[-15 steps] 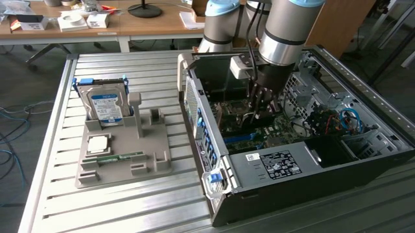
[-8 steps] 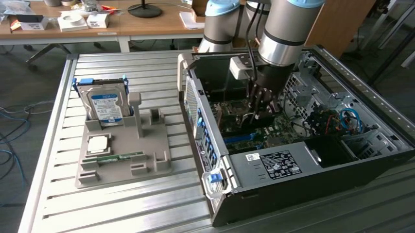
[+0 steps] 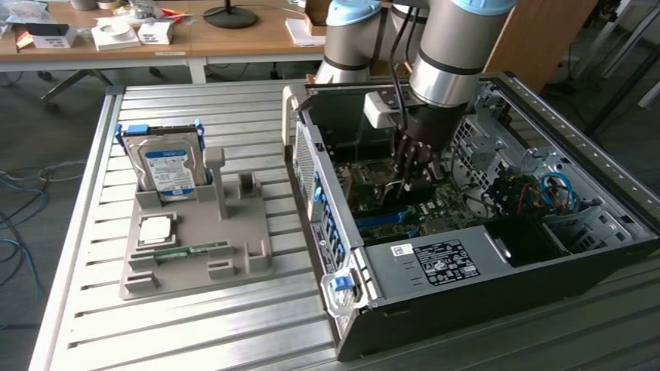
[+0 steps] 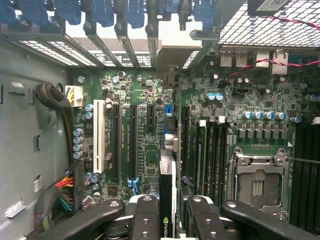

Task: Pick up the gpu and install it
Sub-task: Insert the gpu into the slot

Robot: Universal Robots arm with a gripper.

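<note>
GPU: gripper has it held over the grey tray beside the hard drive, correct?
No. The gripper holds the gpu over the motherboard inside the computer case, not over the grey tray beside the hard drive. The wrist view shows it.

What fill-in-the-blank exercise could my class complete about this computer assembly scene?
The gripper holds the gpu over the ____ inside the case. On the gray tray, the hard drive stands ____. The memory stick lying on that tray is ____ in colour.
Missing words: motherboard; upright; green.
</note>
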